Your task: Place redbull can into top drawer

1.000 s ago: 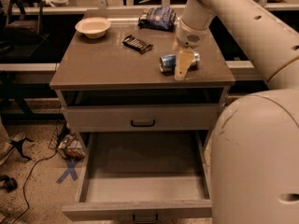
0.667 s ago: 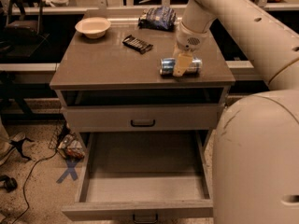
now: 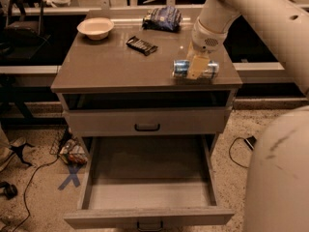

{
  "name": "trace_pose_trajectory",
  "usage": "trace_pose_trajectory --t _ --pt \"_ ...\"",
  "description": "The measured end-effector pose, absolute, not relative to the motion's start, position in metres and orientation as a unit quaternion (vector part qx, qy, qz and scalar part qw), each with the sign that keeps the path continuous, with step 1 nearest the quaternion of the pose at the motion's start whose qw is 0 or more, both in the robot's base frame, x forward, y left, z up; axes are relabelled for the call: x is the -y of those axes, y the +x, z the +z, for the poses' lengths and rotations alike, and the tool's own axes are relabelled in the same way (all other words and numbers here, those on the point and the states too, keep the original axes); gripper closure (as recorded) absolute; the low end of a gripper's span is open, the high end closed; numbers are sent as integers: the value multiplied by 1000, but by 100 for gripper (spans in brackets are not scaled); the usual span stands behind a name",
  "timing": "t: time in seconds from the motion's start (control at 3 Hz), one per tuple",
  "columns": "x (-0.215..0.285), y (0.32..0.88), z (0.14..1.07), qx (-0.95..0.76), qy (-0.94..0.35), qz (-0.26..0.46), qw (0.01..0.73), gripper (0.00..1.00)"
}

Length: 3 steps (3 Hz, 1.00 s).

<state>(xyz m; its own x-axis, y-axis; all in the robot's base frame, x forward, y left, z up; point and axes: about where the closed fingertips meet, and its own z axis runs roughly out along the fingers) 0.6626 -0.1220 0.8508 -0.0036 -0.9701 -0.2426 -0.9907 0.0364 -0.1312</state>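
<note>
The redbull can [image 3: 181,67] lies on its side near the front right of the cabinet top [image 3: 111,64], silver and blue. My gripper [image 3: 197,67] is down on the middle of the can and covers part of it, so the can shows on both sides of it. The lower drawer [image 3: 96,166] is pulled out wide below, a deep pale-grey tray with tall sides and nothing in it. Its small dark handle [image 3: 149,224] sits at the bottom edge of the view.
A white bowl [image 3: 95,27] stands at the back left of the top, with a flat black packet [image 3: 142,45] and a dark blue snack bag [image 3: 162,18] to its right. A shut drawer front with a black curved handle [image 3: 147,127] sits above the open drawer. Cables and a blue cross [image 3: 71,176] lie on the floor at left.
My gripper has moved a little to the right over the can. It still covers the can's middle. The can still lies on the top.
</note>
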Motion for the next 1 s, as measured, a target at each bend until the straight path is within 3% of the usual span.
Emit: trace_pose_trajectory --t 0.67,1.0 --pt "176 576 894 -746 -640 53 176 100" --pt "177 541 850 -773 -603 119 158 100"
